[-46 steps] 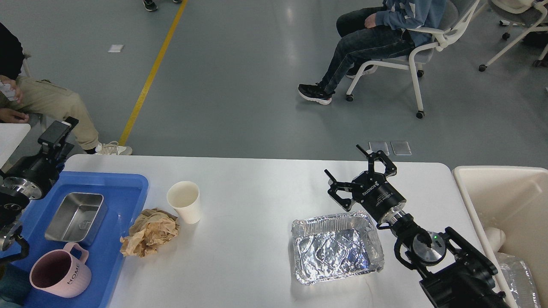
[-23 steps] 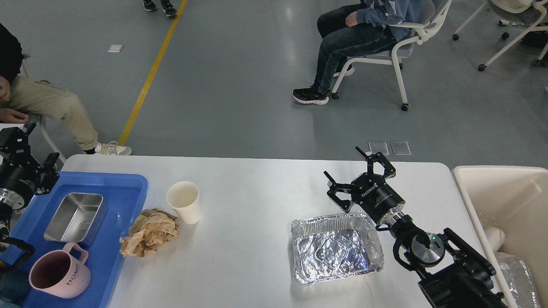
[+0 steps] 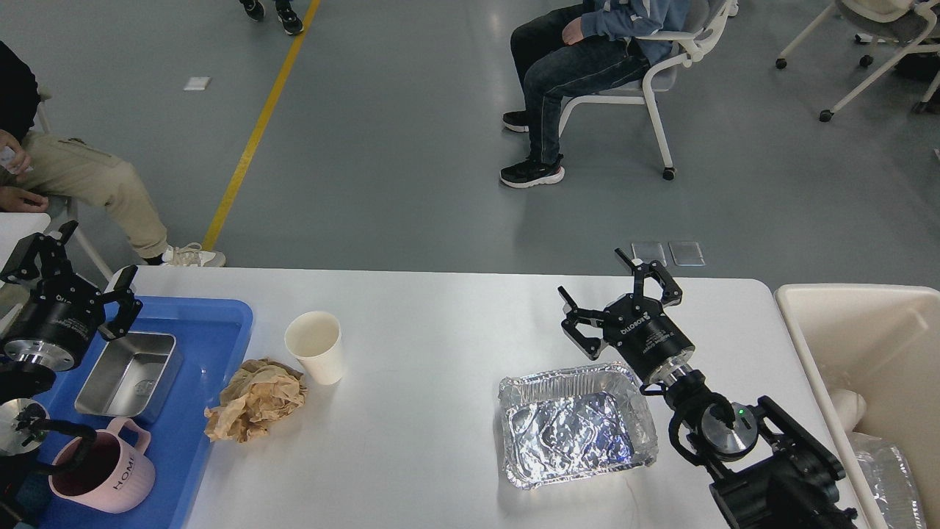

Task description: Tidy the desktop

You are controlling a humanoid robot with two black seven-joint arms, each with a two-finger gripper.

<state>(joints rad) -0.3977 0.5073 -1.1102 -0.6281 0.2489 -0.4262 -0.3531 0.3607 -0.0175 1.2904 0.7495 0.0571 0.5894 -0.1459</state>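
- The desktop [image 3: 440,345] was a big white table with round corners, and it filled the lower half of the view.
- A blue tray [image 3: 213,345] sat at its left end, with a shiny metal box [image 3: 128,375] and a pink mug [image 3: 103,474] inside it.
- Just right of the tray lay a crumpled brown paper [image 3: 257,398], and a white paper cup [image 3: 317,347] stood right beside it.
- A foil pan [image 3: 576,424] sat empty on the right part of the table.
- A cream bin [image 3: 866,353] stood off the right end of the table.
- The right gripper [image 3: 615,294] hung just past the far edge of the foil pan with its fingers spread wide, and it held nothing.
- The left gripper [image 3: 70,268] hung over the far left corner of the tray, also with fingers spread and empty.
- I think the robot was getting ready to pick up the next piece of trash, and the foil pan looked like it, since it was nearest the right gripper.
- Next, the right gripper would need to come down over the pan's thin rim and pinch it gently, because foil bends easily.
- Then it would need to carry the pan across to the cream bin.
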